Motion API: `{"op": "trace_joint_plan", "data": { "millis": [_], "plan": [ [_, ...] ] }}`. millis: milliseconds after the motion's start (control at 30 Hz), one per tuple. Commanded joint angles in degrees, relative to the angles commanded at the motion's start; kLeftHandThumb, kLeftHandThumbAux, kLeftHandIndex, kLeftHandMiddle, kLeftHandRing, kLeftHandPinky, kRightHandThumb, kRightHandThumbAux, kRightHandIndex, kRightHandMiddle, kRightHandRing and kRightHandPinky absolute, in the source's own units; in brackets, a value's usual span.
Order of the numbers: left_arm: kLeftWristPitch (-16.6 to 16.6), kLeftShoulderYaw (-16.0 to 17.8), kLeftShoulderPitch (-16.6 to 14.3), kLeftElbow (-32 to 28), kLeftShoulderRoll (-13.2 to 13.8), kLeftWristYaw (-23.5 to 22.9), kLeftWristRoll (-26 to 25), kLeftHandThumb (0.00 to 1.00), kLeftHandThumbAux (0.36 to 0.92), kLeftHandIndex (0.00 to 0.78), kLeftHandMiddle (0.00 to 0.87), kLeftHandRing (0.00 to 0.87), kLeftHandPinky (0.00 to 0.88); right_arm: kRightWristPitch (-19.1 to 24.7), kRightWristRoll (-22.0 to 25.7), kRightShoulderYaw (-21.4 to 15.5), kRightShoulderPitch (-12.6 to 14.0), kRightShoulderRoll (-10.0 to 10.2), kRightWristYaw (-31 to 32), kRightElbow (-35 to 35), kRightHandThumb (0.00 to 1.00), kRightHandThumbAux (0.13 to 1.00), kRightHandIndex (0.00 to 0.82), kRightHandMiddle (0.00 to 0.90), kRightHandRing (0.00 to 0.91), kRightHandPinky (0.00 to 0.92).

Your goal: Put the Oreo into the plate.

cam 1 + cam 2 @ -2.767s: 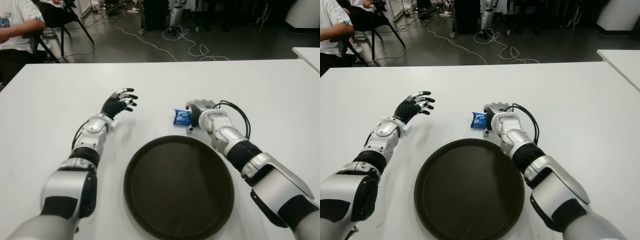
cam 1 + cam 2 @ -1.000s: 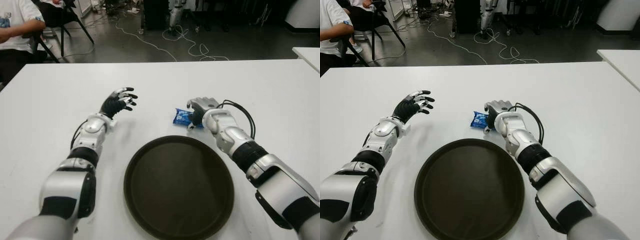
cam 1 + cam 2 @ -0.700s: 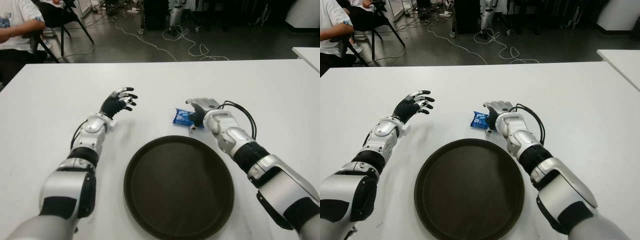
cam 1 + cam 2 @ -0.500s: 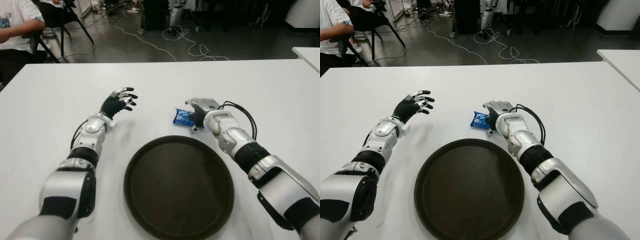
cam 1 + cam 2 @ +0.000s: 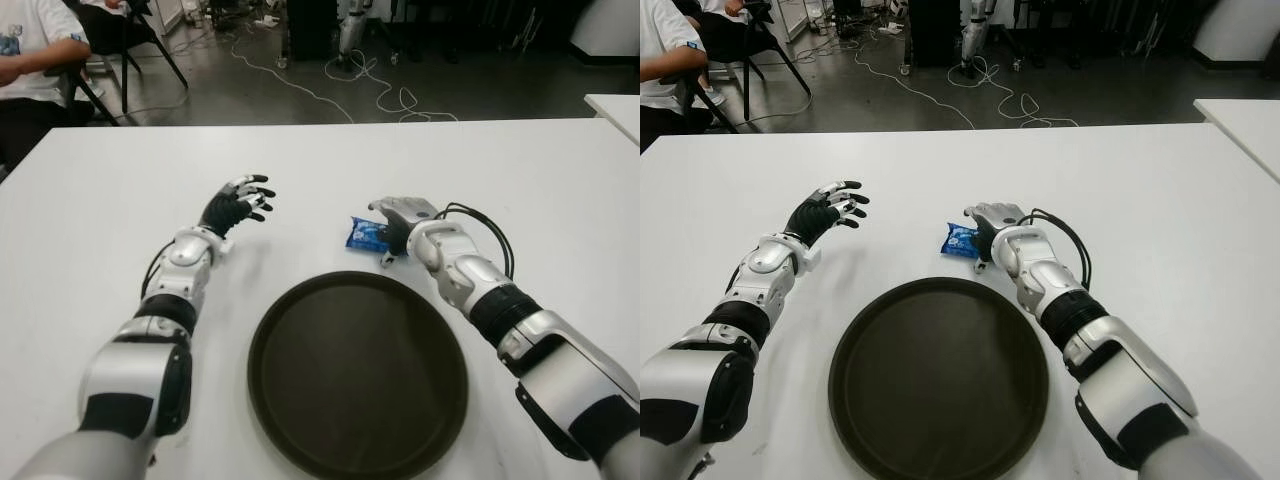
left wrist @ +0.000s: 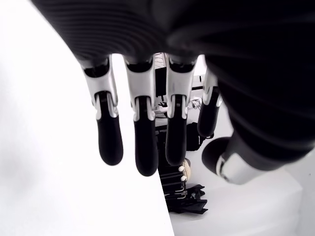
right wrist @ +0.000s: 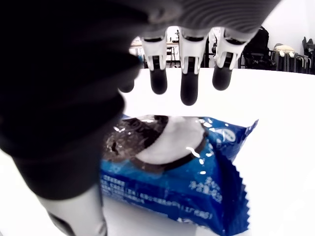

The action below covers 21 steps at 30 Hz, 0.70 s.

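While the blue Oreo packet [image 5: 365, 235] lies on the white tabletop [image 5: 520, 180] just beyond the dark round plate [image 5: 357, 372], nothing is in the plate yet; grasp and transfer remain. The eye views put the right hand [image 5: 398, 222] beside the packet and the idle left hand [image 5: 238, 203] well apart. The right wrist view shows fingers [image 7: 189, 86] extended above the packet, unclosed. The left wrist view shows straight, empty fingers [image 6: 143, 147].

A robotics lab: cables [image 5: 330, 85] snake across the dark floor [image 5: 250, 90] beyond the white surface [image 5: 520, 170], beside equipment stands [image 5: 970, 30].
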Motion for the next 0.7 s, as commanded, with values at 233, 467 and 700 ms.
{"op": "trace_joint_plan", "data": {
  "millis": [233,467,700],
  "plan": [
    [-0.1,-0.2,0.1,-0.2,0.0,-0.1,-0.1,0.489,0.618,0.230,0.348,0.384,0.408,0.3,0.0,0.0,0.1,-0.2,1.6,-0.7,0.000,0.845,0.097,0.082,0.116,0.150],
    [0.2,-0.4,0.1,-0.2,0.0,0.4,0.1,0.495,0.615,0.228,0.346,0.383,0.405,-0.4,0.0,0.3,0.0,-0.2,1.9,0.0,0.000,0.849,0.116,0.121,0.149,0.162],
    [0.3,-0.5,0.2,-0.4,-0.1,0.7,0.1,0.504,0.615,0.219,0.338,0.374,0.403,-1.5,0.2,0.3,0.4,-0.2,2.1,0.5,0.000,0.888,0.154,0.168,0.194,0.195]
  ]
}}
